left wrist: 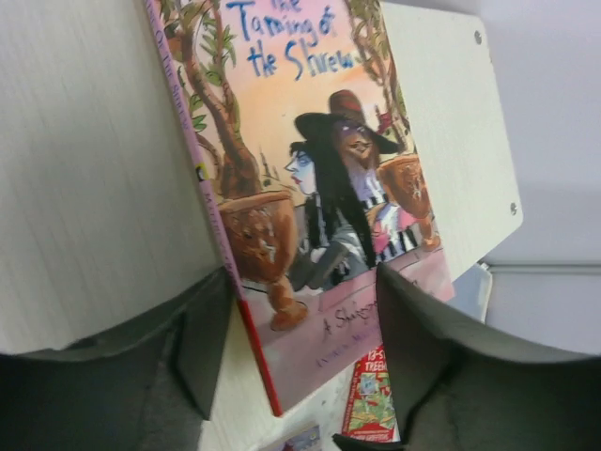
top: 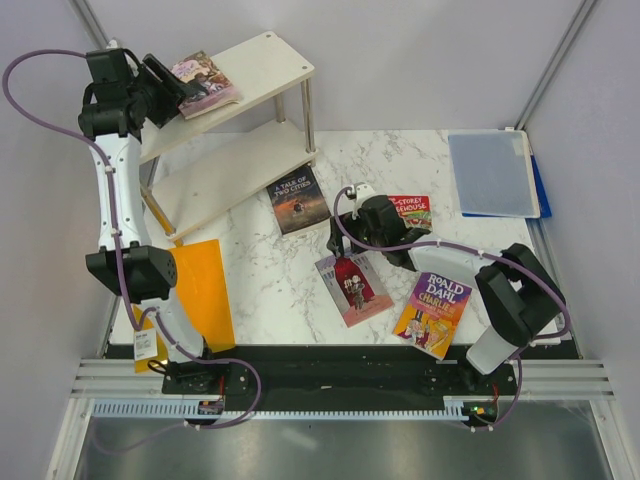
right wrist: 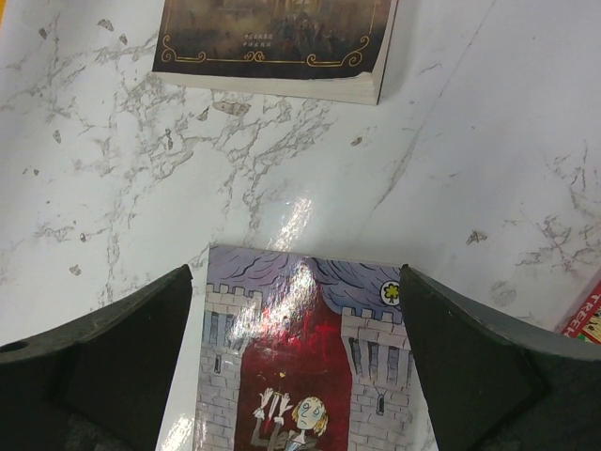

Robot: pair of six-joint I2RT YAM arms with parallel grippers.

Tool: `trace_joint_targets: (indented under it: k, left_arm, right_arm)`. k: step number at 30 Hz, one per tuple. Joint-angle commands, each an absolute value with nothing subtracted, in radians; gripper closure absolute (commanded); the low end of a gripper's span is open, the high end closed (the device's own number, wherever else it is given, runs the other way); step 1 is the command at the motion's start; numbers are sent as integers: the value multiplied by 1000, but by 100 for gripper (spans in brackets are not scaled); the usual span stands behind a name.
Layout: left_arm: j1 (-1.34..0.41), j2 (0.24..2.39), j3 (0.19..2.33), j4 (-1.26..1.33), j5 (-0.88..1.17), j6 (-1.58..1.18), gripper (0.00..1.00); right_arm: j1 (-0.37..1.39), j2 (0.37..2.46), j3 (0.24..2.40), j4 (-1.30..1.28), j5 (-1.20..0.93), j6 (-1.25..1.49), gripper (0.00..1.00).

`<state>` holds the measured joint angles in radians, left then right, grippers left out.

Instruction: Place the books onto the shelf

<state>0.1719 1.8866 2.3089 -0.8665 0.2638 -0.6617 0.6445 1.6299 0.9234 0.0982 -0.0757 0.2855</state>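
Marble table (top: 270, 270): at its eleven o'clock the Shrew book (top: 205, 85) is being set on the shelf (top: 270, 65) top, left gripper (top: 180, 92) astride it, grip unclear. Right gripper (top: 342, 248), wide open over the castle book (top: 352, 288) at centre, next needs an edge pinch.

Shrew bk (top: 205, 85) on shelf (top: 265, 60) top, prob overhanging; Two Cities (top: 299, 199), Treehouse (top: 414, 209), lilac bk (top: 355, 290), Dahl (top: 433, 313) off shelf.

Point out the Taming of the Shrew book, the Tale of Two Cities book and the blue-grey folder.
Taming of the Shrew book (left wrist: 319, 178): left wrist view, middle of front cover.
Tale of Two Cities book (top: 298, 200): top external view, centre of dark cover.
blue-grey folder (top: 492, 172): top external view, middle of flat face.
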Motion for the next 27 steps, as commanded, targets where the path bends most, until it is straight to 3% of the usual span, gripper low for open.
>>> trace_joint_targets:
  k: [1, 11, 16, 19, 22, 23, 25, 27]
  left_arm:
    - [163, 1838, 2368, -920, 180, -558, 27]
    - [82, 1712, 2347, -937, -46, -454, 26]
    - [-183, 1592, 2218, -867, -169, -377, 27]
    - [-325, 1542, 2079, -844, -209, -371, 35]
    - [-431, 1514, 1798, -798, -196, -399, 56]
    - [-451, 1511, 1729, -778, -199, -417, 76]
    - [-488, 1512, 1538, -717, -181, -434, 98]
    - [-500, 1529, 1432, -666, -154, -468, 98]
  right_arm:
    - [652, 1643, 940, 132, -89, 298, 2]
    - [655, 1621, 931, 133, -51, 302, 2]
    - [638, 1634, 962, 106, 20, 291, 2]
    - [604, 1667, 995, 60, 38, 308, 2]
    - [571, 1695, 1017, 6, 34, 322, 2]
    - [558, 1698, 1016, -23, 34, 322, 2]
    - [554, 1698, 994, -41, 37, 322, 2]
    - [551, 1687, 961, -63, 43, 324, 2]
